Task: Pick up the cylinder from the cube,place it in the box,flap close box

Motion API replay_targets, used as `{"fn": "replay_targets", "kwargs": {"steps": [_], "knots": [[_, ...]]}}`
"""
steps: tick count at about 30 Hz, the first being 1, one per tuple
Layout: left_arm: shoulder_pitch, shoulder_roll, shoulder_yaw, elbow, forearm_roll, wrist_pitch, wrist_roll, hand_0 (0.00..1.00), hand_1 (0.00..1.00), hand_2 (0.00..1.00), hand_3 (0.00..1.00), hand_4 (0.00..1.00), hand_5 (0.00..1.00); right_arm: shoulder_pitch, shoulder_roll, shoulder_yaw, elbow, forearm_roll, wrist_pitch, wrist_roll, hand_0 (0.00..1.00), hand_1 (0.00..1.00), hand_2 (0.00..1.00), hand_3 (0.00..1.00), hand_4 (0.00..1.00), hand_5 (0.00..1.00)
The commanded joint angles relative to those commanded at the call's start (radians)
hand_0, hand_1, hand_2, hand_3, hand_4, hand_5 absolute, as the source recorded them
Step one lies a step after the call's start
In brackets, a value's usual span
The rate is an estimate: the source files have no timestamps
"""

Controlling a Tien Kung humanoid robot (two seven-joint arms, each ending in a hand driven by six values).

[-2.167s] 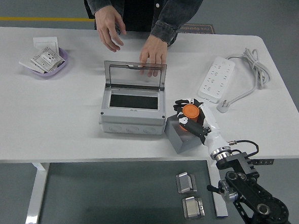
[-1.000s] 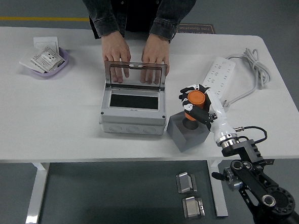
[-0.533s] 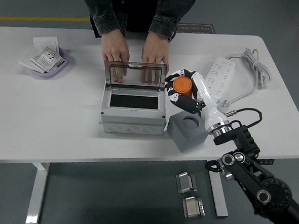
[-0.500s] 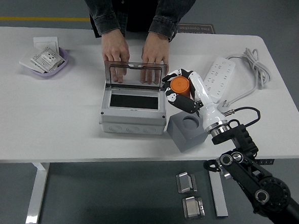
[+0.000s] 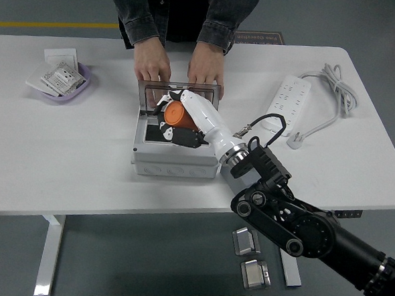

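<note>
My right hand (image 5: pixel 175 123) is shut on the orange cylinder (image 5: pixel 177 114) and holds it over the open grey box (image 5: pixel 175 161), above its dark inside. The box's clear lid (image 5: pixel 147 90) stands upright at the back. A person at the far side rests both hands (image 5: pixel 152 66) just behind that lid. My right arm (image 5: pixel 281 207) crosses the table's front right and hides the grey cube. My left arm is out of view.
A white power strip (image 5: pixel 285 107) with its cable lies at the right. A purple dish (image 5: pixel 62 82) of small packets sits at the far left. Metal parts (image 5: pixel 247 241) lie on the floor below the table's near edge.
My right hand has carried the orange cylinder left, from beside the cube to over the box's opening. My arm now covers the cube. The person's hands are now both at the lid.
</note>
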Motion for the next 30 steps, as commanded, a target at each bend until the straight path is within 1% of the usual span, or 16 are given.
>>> {"fn": "replay_targets", "kwargs": {"steps": [4, 6, 9, 13, 15, 20, 21, 30], "knots": [[0.000, 0.004, -0.006, 0.000, 0.007, 0.000, 0.002, 0.729, 0.736, 0.706, 0.801, 0.780, 0.457, 0.065, 0.032, -0.040, -0.076, -0.070, 0.012, -0.037, 0.002, 0.113, 0.323, 0.334, 0.108, 0.002], [0.000, 0.006, -0.008, 0.000, 0.009, 0.000, 0.002, 0.729, 0.736, 0.706, 0.801, 0.780, 0.457, 0.087, 0.043, -0.052, -0.106, -0.083, 0.017, -0.050, 0.002, 0.113, 0.323, 0.334, 0.108, 0.002], [0.000, 0.008, -0.012, 0.000, 0.015, 0.000, 0.003, 0.729, 0.736, 0.707, 0.801, 0.780, 0.457, 0.123, 0.047, -0.072, -0.154, -0.096, 0.023, -0.074, 0.002, 0.114, 0.327, 0.334, 0.119, 0.002], [-0.001, 0.011, -0.013, 0.000, 0.018, -0.001, 0.004, 0.729, 0.736, 0.707, 0.801, 0.780, 0.457, 0.155, 0.047, -0.092, -0.191, -0.095, 0.029, -0.104, 0.002, 0.114, 0.327, 0.334, 0.119, 0.002], [-0.002, 0.012, -0.011, 0.000, 0.018, -0.001, 0.004, 0.730, 0.737, 0.707, 0.802, 0.780, 0.458, 0.164, 0.047, -0.099, -0.204, -0.089, 0.030, -0.115, 0.002, 0.114, 0.332, 0.337, 0.136, 0.002], [-0.004, 0.013, -0.010, 0.000, 0.020, -0.001, 0.004, 0.730, 0.737, 0.707, 0.802, 0.780, 0.458, 0.181, 0.047, -0.120, -0.237, -0.057, 0.028, -0.142, 0.002, 0.114, 0.332, 0.337, 0.136, 0.002], [-0.004, 0.014, -0.010, 0.000, 0.021, -0.001, 0.004, 0.731, 0.737, 0.708, 0.802, 0.780, 0.460, 0.183, 0.047, -0.123, -0.241, -0.051, 0.026, -0.146, 0.002, 0.116, 0.341, 0.346, 0.153, 0.002], [-0.007, 0.015, -0.009, 0.000, 0.017, -0.001, 0.005, 0.731, 0.738, 0.708, 0.802, 0.780, 0.463, 0.189, 0.047, -0.162, -0.259, 0.032, 0.008, -0.150, 0.002, 0.117, 0.343, 0.347, 0.157, 0.002]]}}
